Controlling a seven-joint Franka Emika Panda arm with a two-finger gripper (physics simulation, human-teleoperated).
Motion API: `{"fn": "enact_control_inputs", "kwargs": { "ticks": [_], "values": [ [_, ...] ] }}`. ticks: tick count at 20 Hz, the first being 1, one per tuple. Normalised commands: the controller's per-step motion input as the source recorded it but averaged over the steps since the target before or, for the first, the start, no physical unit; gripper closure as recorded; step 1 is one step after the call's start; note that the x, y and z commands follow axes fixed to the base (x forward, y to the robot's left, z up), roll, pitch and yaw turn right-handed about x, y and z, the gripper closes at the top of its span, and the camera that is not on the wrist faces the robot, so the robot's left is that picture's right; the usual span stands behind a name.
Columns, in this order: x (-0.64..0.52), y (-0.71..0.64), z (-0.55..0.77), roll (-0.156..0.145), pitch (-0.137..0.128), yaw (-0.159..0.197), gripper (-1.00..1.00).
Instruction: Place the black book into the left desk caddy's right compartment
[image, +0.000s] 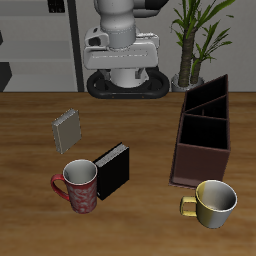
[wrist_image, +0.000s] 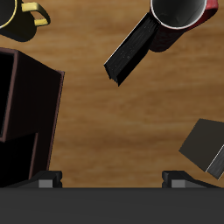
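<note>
**Black book standing by the red mug, caddy apart from it**

Standing upright on the wooden table (image: 30, 150), the black book (image: 113, 170) sits close behind the red patterned mug (image: 79, 185) — the two look to be touching or nearly so, though the exterior view does not settle which. The book's white page edges face up and to one side, and its dark cover faces the table's front edge.

The left desk caddy (image: 204, 135) lies well apart from the book, a long dark maroon box running from near the table's front toward the back, with inner dividers splitting it into sections (all of them look dark inside, and nothing can be made out in them). Just in front of the caddy's near end stands a yellow mug (image: 213, 203), its handle turned toward the red mug.

A smaller grey book (image: 68, 128) stands farther back on the table, apart from everything else.

In the wrist view the black book (wrist_image: 133, 52) appears as a thin dark slab with a pale edge, its one end tucked against the red mug's rim (wrist_image: 182, 12). The caddy's wall (wrist_image: 26, 114) and the grey book (wrist_image: 206, 147) also show there.

The gripper (wrist_image: 112, 179) hangs above bare wood between these things, holding nothing — only the two finger bases show, set far apart, so the claw is spread wide.
</note>
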Motion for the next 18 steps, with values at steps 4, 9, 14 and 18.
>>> {"fn": "enact_control_inputs", "kwargs": {
  "ticks": [4, 9, 14, 18],
  "values": [
    [0.04, -0.04, -0.02, -0.019, 0.003, -0.007, -1.00],
    [-0.02, 0.01, 0.04, -0.012, -0.012, -0.007, -1.00],
    [0.00, 0.03, -0.01, -0.006, 0.000, -0.001, -1.00],
    [0.05, -0.02, -0.01, -0.025, 0.002, -0.009, -1.00]
  ]
}}
